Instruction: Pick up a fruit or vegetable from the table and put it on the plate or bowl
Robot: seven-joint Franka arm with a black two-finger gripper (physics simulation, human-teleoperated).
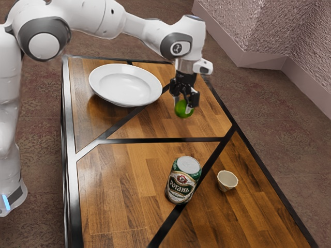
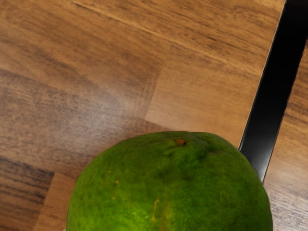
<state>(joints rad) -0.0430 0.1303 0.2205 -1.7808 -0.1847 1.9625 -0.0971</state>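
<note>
Exterior view: gripper (image 1: 185, 101) closed on green fruit (image 1: 183, 109), fingers on both sides, low over table (image 1: 129, 206), just beside white plate (image 1: 125, 84). Can (image 1: 182, 180) and small cup (image 1: 227, 180) well apart. Wrist view: brown stem scar (image 2: 180, 142) on fruit, black inlay strip (image 2: 269, 91) beside.

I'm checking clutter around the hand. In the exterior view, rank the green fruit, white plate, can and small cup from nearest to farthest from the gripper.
1. green fruit, gripped between the fingers of the gripper.
2. white plate, toward the exterior view's left.
3. can and small cup, both nearer the camera; too close to call.
</note>
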